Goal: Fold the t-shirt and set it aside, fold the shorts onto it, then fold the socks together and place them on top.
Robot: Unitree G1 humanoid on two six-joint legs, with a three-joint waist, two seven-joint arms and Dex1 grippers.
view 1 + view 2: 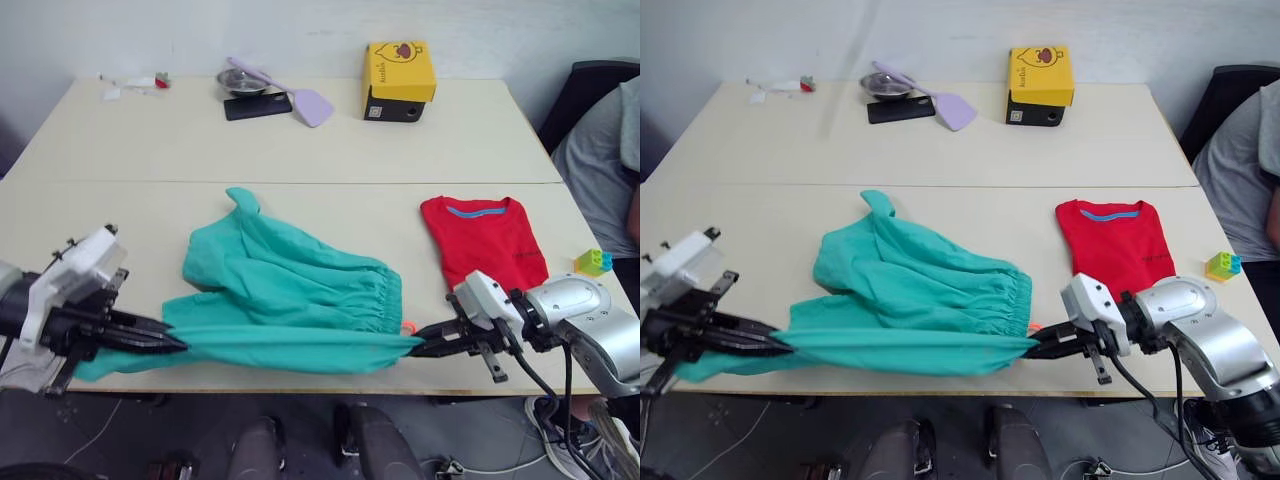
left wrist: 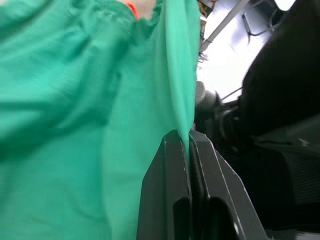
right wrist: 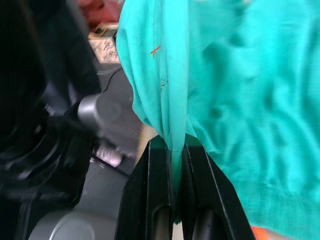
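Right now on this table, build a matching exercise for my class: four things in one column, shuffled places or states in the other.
Things:
1. shorts
2. t-shirt
3. yellow box
4. toy blocks

Places or states:
A. far side, on a black box
B. stretched between the left gripper and right gripper
C. by the right table edge
D. folded flat, right of the green cloth

Pairs: 1-B, 2-D, 3-A, 4-C

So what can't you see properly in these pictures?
- Person: cut off by the head views' right edge.
- Yellow box: print too small to read.
- Small items at the far table corner: too small to identify.
- Shorts: its orange drawstring is mostly hidden under the fabric.
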